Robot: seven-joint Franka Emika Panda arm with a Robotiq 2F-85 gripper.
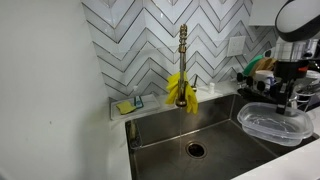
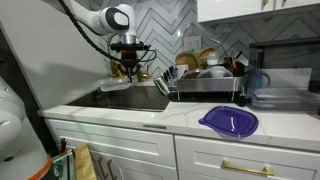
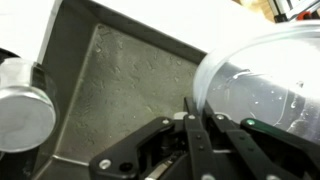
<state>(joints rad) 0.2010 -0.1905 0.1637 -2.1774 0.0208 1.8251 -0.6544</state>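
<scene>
Wrist view. My gripper [image 3: 200,116] enters from the bottom edge with its 2 fingers [image 3: 188,125] drawn close together, pinching the rim of the clear plastic container [image 3: 265,85]. The container fills the space to the right, above the grey floor of the sink [image 3: 120,90]. A round metal object [image 3: 22,112] sits at the sink's left border; I cannot tell what it is.

In an exterior view, my gripper [image 1: 281,104] hangs over the right end of the sink [image 1: 200,125] and grips the container [image 1: 275,126] by its far rim. The container floats clear of the sink floor, well apart from the drain [image 1: 196,150]. Behind the sink stands the faucet [image 1: 183,55] with yellow rubber gloves draped on it, and a sponge [image 1: 128,105] lies on the ledge at the sink's far left corner.

In an exterior view, my gripper [image 2: 128,72] holds the container [image 2: 114,86] just above the sink [image 2: 135,100]. A dish rack [image 2: 205,75] stands beside the sink, and a purple lid [image 2: 230,122] lies on the counter well apart from it.

Progress, as I judge it: grasp and lift are done, and the container is carried above the sink, not yet set on any surface.
</scene>
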